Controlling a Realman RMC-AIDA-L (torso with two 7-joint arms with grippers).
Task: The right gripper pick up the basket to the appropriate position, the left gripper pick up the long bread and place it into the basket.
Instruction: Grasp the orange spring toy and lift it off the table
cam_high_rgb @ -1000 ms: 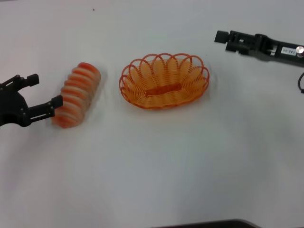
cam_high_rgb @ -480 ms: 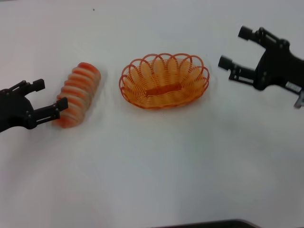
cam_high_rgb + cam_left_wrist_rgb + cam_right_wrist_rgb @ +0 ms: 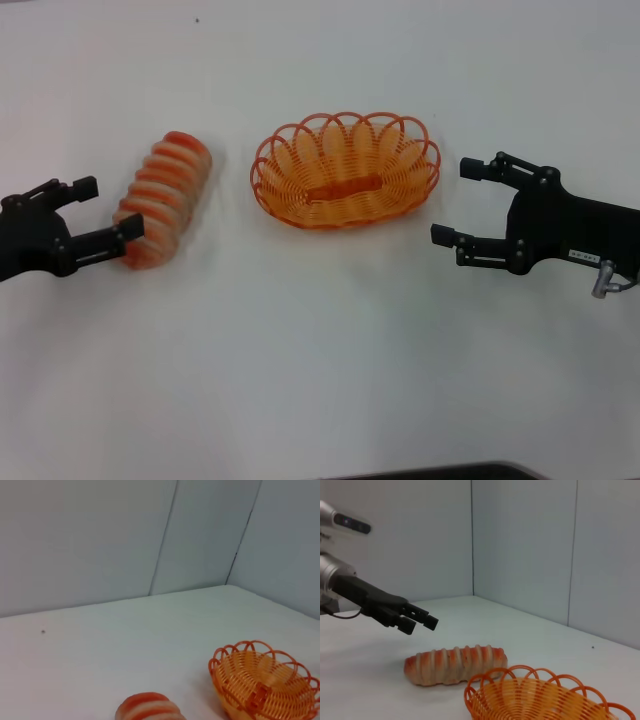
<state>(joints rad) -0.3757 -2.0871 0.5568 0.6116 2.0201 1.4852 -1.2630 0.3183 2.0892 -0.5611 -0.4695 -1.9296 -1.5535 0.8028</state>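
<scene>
Fingers spread wide and empty on both: right gripper [image 3: 454, 203] sat just right of the basket [image 3: 346, 171], left gripper [image 3: 105, 213] at the long bread [image 3: 163, 198] left of it.

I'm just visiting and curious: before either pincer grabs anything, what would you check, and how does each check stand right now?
1. Right pincer open: ok, fingers spread.
2. Right pincer at the basket: not ok, it sits beside the basket's right end, apart from the rim.
3. Basket free for the bread: ok, nothing lies in it.
4. Left pincer open: ok.
5. Left pincer around the long bread: not ok, only at its near end.
6. Bread lying flat on the table: ok.
</scene>
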